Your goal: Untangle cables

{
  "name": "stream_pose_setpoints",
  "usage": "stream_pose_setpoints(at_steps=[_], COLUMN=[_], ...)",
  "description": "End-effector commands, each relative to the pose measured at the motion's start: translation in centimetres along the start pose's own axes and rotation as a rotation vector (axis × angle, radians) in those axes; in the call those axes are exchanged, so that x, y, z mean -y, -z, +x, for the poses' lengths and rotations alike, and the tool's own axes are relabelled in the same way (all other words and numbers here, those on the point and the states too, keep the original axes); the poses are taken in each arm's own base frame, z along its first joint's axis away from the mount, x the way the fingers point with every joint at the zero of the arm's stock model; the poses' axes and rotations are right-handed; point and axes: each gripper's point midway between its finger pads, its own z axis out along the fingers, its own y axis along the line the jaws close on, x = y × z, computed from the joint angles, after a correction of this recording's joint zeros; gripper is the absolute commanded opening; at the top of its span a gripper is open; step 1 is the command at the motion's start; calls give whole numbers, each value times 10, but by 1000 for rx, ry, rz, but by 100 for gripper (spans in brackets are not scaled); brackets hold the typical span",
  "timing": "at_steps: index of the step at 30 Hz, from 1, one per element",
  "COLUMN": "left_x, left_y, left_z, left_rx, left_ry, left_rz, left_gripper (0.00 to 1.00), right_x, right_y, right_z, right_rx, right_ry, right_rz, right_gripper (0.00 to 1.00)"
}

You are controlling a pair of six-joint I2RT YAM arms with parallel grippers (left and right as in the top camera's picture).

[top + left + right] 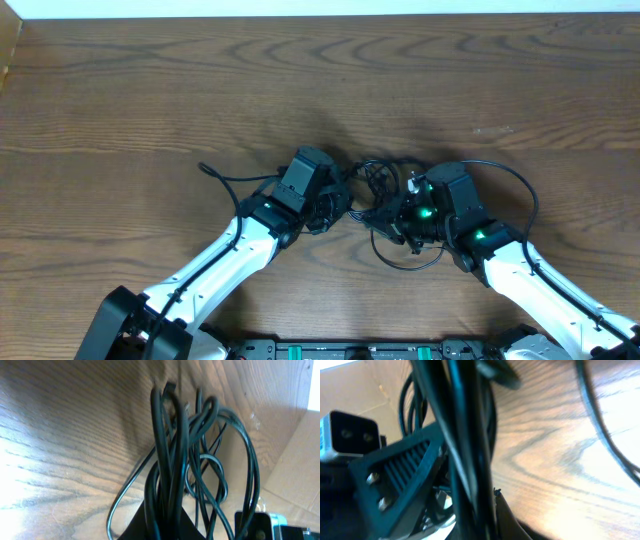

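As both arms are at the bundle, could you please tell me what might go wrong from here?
The left jaws pinch several strands of the cables at once, so pulling may tighten the tangle. A loop curves around the right arm and could snag on it.

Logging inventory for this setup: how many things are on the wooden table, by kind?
White-and-black robot arms: 2
Tangled bundle of thin black cables: 1 (strands too knotted to count)
Total: 3
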Motion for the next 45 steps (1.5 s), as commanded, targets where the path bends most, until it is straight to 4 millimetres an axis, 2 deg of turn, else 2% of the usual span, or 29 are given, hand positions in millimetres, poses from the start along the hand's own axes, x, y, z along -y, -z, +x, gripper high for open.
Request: stream_pose_setpoints(at_steps=[1, 4, 10, 13, 19, 23, 27, 33, 40, 42, 43, 44, 45], left_x=[17, 16, 15, 17, 17, 16, 25, 29, 21, 20, 20, 21, 21], left_y=[4, 5, 12, 16, 18, 20, 29, 34, 43, 44, 44, 44, 43], left_z=[21, 13, -5, -7, -7, -17, -29, -42, -69, -74, -74, -71, -69], left_rx=[-104, -89, -96, -126, -138, -122, -130, -107, -53, -43, -43, -48, -52], left_ry=[-63, -95, -79, -98, -111, -91, -77, -68, -13, -4, -4, -8, -13], left_rz=[62, 65, 95, 118, 129, 134, 201, 234, 240, 241, 241, 240, 238], left_gripper=[8, 8, 8, 8, 8, 8, 8, 7, 8, 8, 8, 8, 8], right_x=[11, 19, 87, 102, 110, 142, 169, 174, 197, 190, 180, 161, 147], right_y=[0, 2, 29, 40, 53, 79, 105, 115, 143, 135, 125, 109, 100], right_z=[-18, -18, -44, -51, -66, -76, -78, -86, -89, -90, -89, -85, -82], right_rx=[102, 86, 212, 242, 287, 379, 424, 438, 499, 442, 388, 304, 251], right_ry=[192, 252, 86, 49, 23, -50, -144, -168, -247, -213, -165, -90, -45], right_rz=[67, 97, 380, 434, 452, 608, 716, 713, 810, 743, 672, 553, 467], right_gripper=[1, 1, 1, 1, 1, 1, 1, 1, 1, 1, 1, 4, 12])
